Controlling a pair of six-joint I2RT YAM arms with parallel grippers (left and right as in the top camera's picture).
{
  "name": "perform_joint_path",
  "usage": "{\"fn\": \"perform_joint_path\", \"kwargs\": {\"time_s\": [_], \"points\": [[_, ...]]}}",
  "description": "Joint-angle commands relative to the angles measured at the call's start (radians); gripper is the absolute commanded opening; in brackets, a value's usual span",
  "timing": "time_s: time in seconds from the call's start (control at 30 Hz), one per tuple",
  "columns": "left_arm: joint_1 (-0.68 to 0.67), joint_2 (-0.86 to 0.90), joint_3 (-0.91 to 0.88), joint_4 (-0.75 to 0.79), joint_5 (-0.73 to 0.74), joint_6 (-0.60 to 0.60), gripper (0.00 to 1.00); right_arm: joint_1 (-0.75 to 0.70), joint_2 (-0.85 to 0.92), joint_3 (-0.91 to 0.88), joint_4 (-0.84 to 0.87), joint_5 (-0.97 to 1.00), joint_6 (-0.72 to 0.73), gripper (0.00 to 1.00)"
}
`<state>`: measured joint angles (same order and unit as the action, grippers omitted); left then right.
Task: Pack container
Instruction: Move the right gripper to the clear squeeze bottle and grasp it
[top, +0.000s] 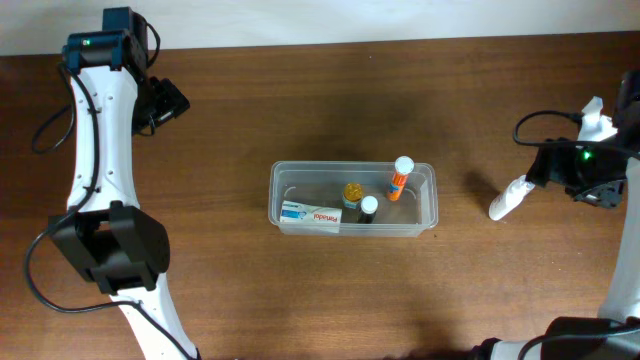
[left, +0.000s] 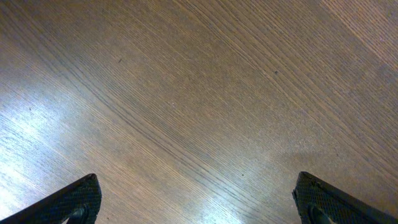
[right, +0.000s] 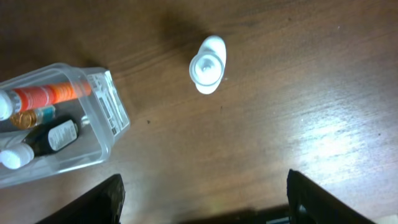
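Wooden table (top: 300, 300) lies under my left gripper (left: 196, 202) and right gripper (right: 205, 193), both spread wide, holding nothing. The container (right: 111, 112) sits left of the right one, well apart.

Box (top: 310, 214) lying in container (top: 433, 190): blue-and-white face with a short red word, maybe "Panadol", too small to confirm. Sticker (right: 112, 104) on the container's end wall: rows of fine print, unreadable. Dark bottle (right: 53, 135): white label, print blurred. Orange bottle (right: 50, 95): markings not legible.
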<state>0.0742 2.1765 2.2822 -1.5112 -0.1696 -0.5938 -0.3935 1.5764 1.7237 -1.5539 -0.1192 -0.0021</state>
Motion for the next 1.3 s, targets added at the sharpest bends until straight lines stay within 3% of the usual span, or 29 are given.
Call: {"fn": "perform_joint_path", "kwargs": {"time_s": [0.0, 0.37, 0.97, 1.27], "points": [[0.003, -0.028, 0.011, -0.001, -0.011, 0.012, 0.99, -0.013, -0.011, -0.016, 0.019, -0.027, -0.020, 0.75], [0.002, -0.028, 0.011, -0.001, -0.011, 0.012, 1.00, -0.013, 0.003, -0.018, 0.057, 0.003, -0.016, 0.79], [0.003, -0.028, 0.011, 0.000, -0.011, 0.012, 0.99, -0.013, 0.230, -0.021, 0.118, -0.005, 0.027, 0.82], [0.003, -0.028, 0.011, -0.001, -0.011, 0.012, 0.99, -0.013, 0.232, -0.121, 0.201, -0.005, 0.044, 0.82]]}}
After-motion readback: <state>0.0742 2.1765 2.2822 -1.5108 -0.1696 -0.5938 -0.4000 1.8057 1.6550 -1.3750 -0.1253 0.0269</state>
